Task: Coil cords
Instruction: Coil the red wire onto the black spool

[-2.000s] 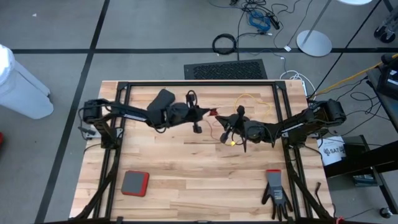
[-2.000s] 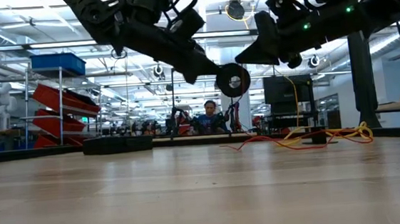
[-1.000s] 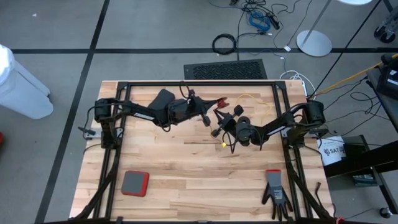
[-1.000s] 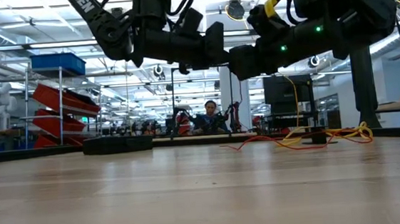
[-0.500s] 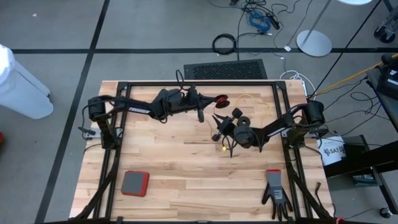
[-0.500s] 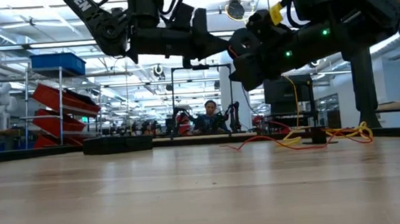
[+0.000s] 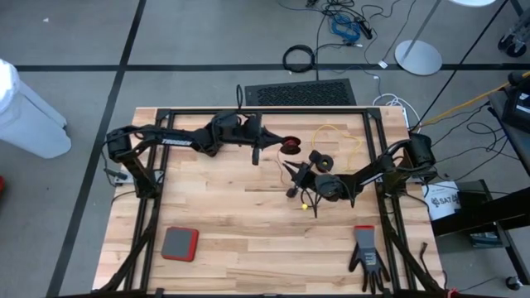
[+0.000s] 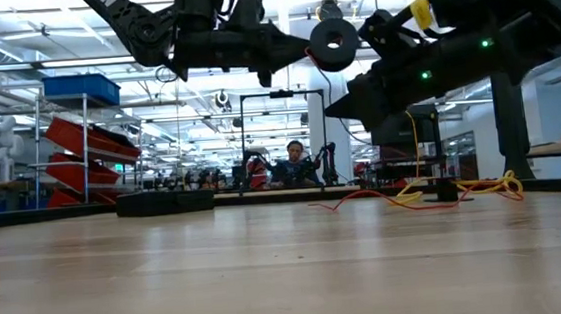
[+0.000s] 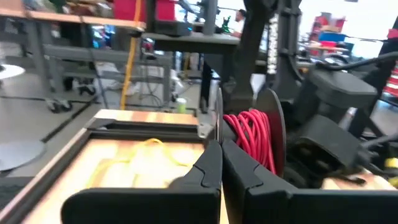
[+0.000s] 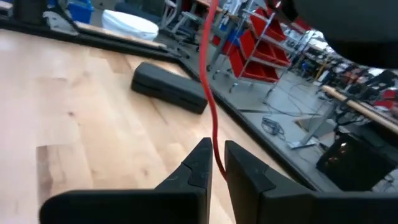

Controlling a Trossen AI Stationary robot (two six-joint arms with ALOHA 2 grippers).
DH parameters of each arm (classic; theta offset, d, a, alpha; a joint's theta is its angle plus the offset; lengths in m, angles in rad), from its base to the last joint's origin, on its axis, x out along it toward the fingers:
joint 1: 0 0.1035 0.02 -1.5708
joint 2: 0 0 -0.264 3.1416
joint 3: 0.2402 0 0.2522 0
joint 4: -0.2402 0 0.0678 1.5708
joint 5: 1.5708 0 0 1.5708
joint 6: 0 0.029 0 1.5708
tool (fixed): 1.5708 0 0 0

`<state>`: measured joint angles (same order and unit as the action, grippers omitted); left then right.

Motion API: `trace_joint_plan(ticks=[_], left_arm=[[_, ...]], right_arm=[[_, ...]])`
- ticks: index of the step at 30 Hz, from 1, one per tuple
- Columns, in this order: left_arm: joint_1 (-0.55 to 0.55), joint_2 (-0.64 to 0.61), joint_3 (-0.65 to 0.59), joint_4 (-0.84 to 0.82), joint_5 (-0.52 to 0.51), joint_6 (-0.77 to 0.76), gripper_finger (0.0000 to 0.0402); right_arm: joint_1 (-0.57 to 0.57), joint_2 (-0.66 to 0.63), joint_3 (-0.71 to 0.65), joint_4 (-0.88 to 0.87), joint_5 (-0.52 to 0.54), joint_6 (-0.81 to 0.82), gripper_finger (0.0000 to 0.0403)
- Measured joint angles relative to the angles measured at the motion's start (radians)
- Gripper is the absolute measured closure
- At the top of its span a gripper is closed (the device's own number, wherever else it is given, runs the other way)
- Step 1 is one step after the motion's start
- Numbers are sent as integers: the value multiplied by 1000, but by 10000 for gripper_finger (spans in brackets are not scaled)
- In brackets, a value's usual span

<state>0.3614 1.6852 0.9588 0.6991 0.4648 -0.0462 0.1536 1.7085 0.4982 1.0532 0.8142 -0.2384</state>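
A small black reel (image 7: 290, 146) wound with red cord (image 9: 249, 134) hangs high over the table's far middle, with my left gripper (image 9: 221, 148) shut on it. In the low view the reel (image 8: 334, 42) shows its round face. From the reel a strand of the red cord (image 10: 210, 81) runs down between the fingers of my right gripper (image 10: 216, 152), which stands lower and nearer (image 7: 291, 179), its fingers a narrow gap apart. A yellow cord (image 7: 331, 136) lies loose on the table at the far right. My left gripper pinches the rim of the reel's near flange (image 9: 219, 121) between its two fingers, coming in level from the table's left. The reel is lifted clear of the table with its axle level. My right gripper has the red strand (image 10: 217, 163) running into the narrow gap between its fingers; I cannot tell whether they touch it.
A black case (image 10: 171, 87) lies at the table's far left. A red-and-grey pad (image 7: 180, 242) and a black glove (image 7: 367, 257) lie near the front edge. Black frame rails (image 7: 265, 111) run around the table.
My left gripper has risen and swung toward the far edge with the reel, turning at the wrist, so the reel now faces the low camera. My right gripper has shifted a little toward the near edge and dipped.
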Motion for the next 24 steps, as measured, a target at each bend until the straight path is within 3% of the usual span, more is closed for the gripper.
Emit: trace_joint_plan(ticks=[8,16,24], left_arm=[[0,0,0,-35,87,0,401],[17,0,-1,-93,166,8,401],[55,0,-1,-275,280,126,401]], right_arm=[[-1,0,0,-55,-9,43,373],[-1,0,0,-112,-5,70,400],[-2,-51,-1,-187,-5,113,402]])
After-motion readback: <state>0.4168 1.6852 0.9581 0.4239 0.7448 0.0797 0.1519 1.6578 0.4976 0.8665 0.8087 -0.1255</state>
